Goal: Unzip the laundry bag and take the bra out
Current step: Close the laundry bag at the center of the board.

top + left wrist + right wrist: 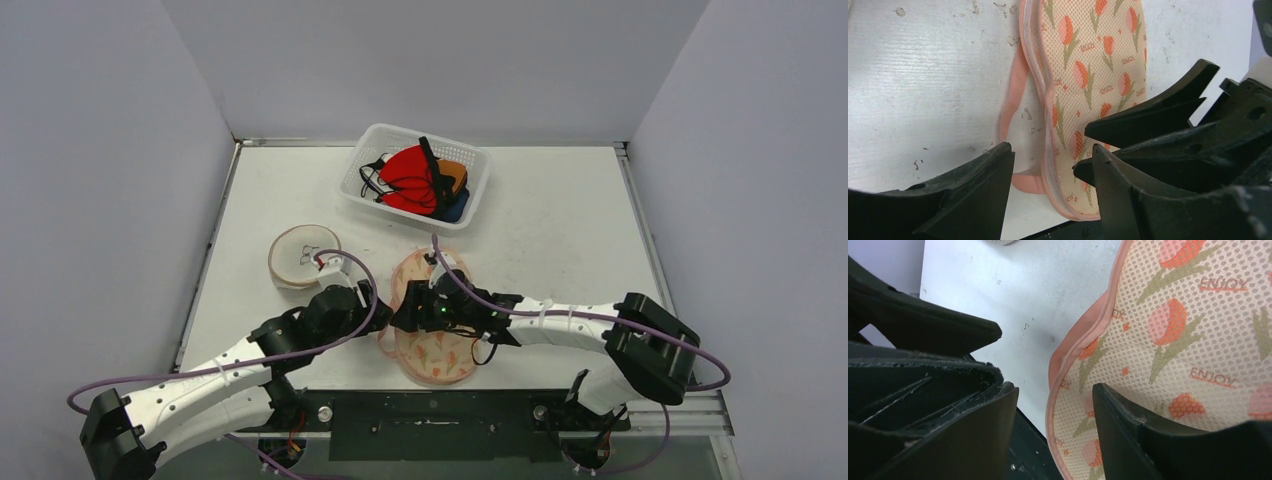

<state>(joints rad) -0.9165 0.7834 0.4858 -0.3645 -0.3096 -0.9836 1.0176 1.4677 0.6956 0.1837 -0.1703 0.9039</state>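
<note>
Laundry bag point(1093, 65): peach mesh, tulip print, pink piped rim, rounded, flat on a scuffed white table point(923, 100). We record the left gripper point(1052, 150) and right gripper point(1053, 387) both parted, empty, each straddling its rim.

Right wrist view: I read "ENJOY" in orange capitals, printed on the mesh of the laundry bag point(1198, 330), at least twice. Left wrist view: the same word again, tilted slightly, several times over. Near the bag's seam there's a cut-off scrap, possibly the same word.
</note>
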